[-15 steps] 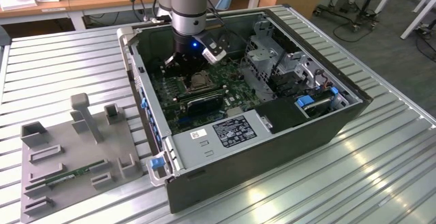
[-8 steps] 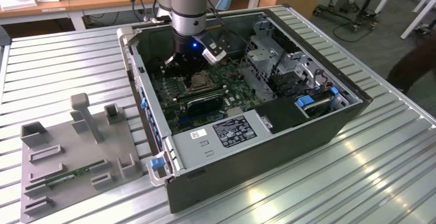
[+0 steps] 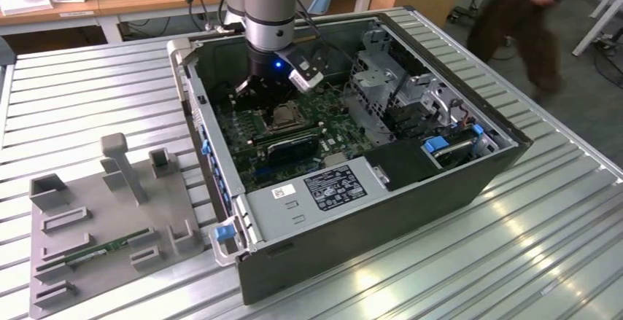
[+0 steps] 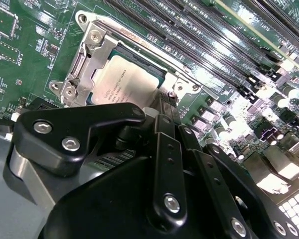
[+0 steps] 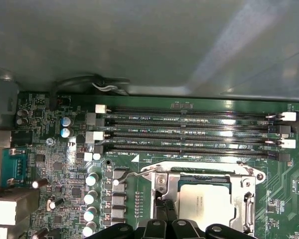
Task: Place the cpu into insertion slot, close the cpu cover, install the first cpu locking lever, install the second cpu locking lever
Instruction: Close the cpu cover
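The cpu (image 4: 120, 82) lies flat in the insertion slot (image 3: 282, 118), its silvery face showing through the window of the cpu cover (image 4: 88, 54). The cover lies down over it, and both wrist views show it so, with the cpu (image 5: 202, 201) framed by the cover (image 5: 162, 180). A thin wire lever (image 5: 132, 174) sticks out past the socket's corner towards the capacitors. My gripper (image 5: 164, 204) hangs low over the socket's edge, fingers together, tips (image 4: 164, 103) at the cover's rim. In the exterior view the gripper (image 3: 258, 95) is inside the open computer case, just behind the socket.
Long black memory slots (image 5: 189, 134) run beside the socket. Drive cages (image 3: 389, 79) and a power supply (image 3: 326, 189) crowd the case. A grey fixture (image 3: 98, 211) holding a green memory stick (image 3: 102, 251) sits at the exterior view's left. A person (image 3: 526, 21) stands at the back.
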Tool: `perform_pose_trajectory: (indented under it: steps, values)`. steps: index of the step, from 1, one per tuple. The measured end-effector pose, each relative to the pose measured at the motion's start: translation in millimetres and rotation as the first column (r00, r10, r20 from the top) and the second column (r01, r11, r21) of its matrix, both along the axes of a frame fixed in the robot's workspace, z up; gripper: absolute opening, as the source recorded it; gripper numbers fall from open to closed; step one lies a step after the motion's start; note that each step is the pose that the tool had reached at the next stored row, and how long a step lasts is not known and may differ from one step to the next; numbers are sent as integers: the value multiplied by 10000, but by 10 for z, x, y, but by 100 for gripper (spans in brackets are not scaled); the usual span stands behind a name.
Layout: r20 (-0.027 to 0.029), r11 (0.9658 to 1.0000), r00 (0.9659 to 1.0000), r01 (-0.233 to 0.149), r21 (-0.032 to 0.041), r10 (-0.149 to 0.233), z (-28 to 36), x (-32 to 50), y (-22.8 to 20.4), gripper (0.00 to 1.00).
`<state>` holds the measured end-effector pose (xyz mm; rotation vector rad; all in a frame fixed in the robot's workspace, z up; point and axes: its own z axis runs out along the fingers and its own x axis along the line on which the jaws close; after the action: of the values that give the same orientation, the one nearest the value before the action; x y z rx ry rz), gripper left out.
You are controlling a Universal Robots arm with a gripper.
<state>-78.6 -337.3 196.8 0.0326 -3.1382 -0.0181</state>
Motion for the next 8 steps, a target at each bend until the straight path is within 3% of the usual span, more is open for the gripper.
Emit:
perform_pose_trajectory:
  steps: [8]
  values:
    - [11,10000,10000,1,15,-1,10,2,4,11]
